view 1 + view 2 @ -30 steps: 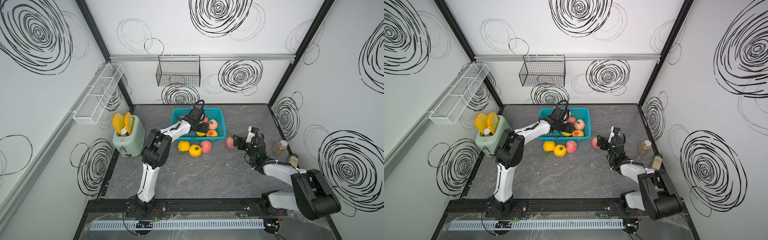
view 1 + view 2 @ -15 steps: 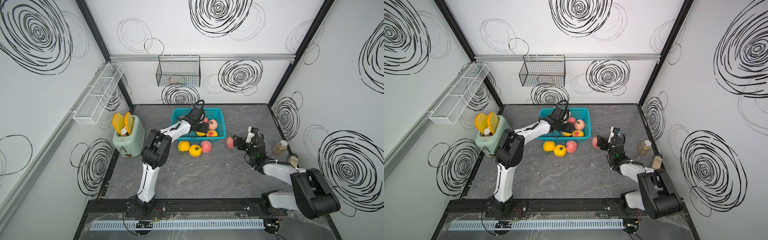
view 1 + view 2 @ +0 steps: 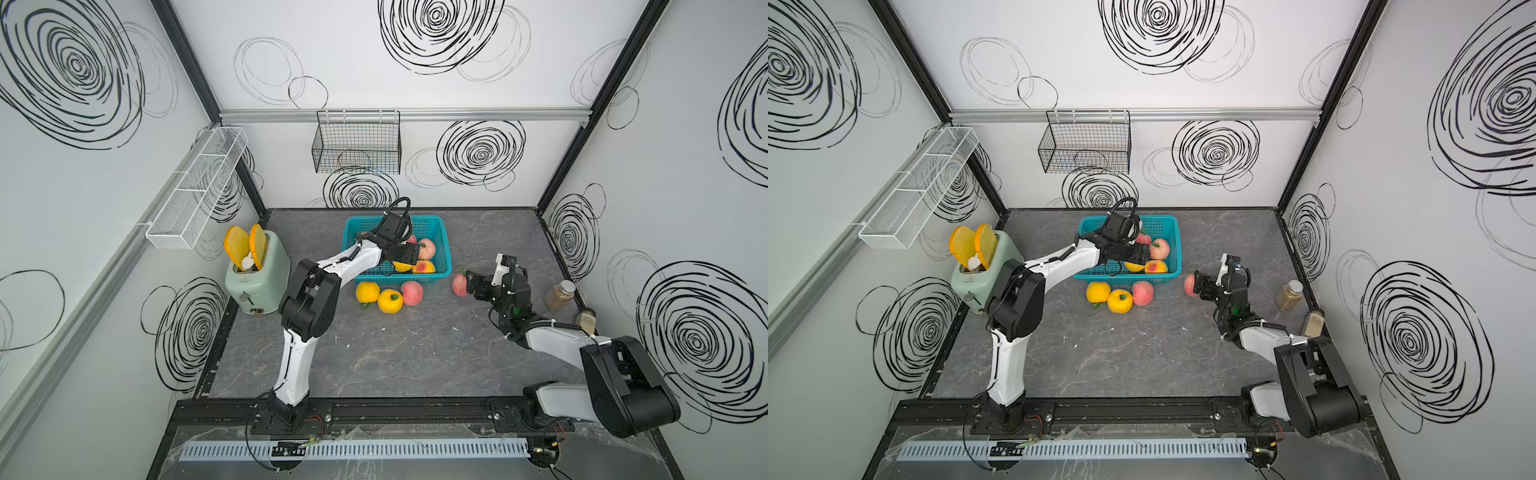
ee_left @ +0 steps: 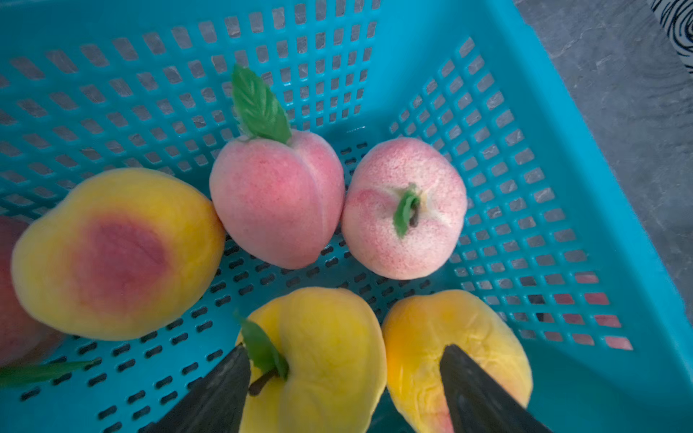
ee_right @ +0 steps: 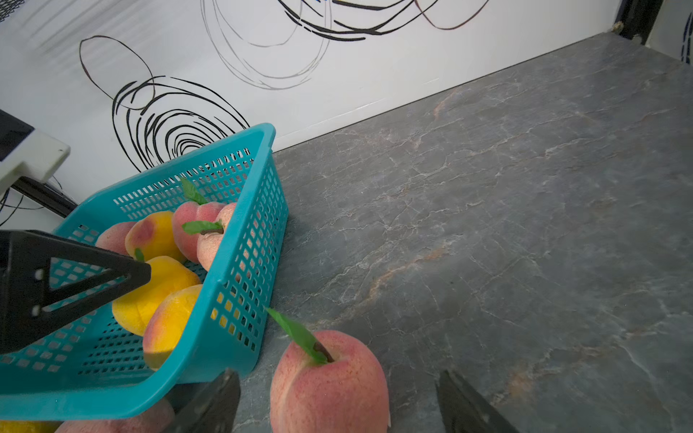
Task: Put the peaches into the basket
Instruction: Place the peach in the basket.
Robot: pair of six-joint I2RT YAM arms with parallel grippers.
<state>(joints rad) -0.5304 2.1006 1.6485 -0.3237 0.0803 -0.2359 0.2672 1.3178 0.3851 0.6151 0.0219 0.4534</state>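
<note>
Peaches (image 4: 277, 202) lie in two groups. Six sit inside the basket (image 3: 443, 245), which stands toward 12 o'clock on the table (image 3: 374, 365); four rest outside it on the grey top. Of those four peaches, two yellow ones (image 3: 367, 291) and a pink one (image 3: 412, 293) bunch close together just beside the basket's 6 o'clock wall. The fourth, a pink peach (image 5: 330, 382) with a green leaf, stands just beside the basket's 4 o'clock corner. The right gripper (image 5: 336, 373) has its jaws spread around this pink peach: its dark fingers (image 5: 210, 405) stand either side of the fruit, with bare table showing between each finger and the skin. The left gripper (image 4: 345, 348) reaches into the basket from 8 o'clock and hangs over its 5 o'clock end, jaws apart and clasping nothing; one finger lies at the edge of a yellow peach (image 4: 322, 360) with a leaf and stem, the other crosses an orange peach (image 4: 423, 330) next to it. Farther in, two pink ones touch side by side, and a yellow one with a red blush lies at their flank. A toaster (image 3: 257, 278) with two toast slices (image 3: 239, 249) stands at the table's 9 o'clock edge, and two jars (image 3: 559, 295) at 3 o'clock.
</note>
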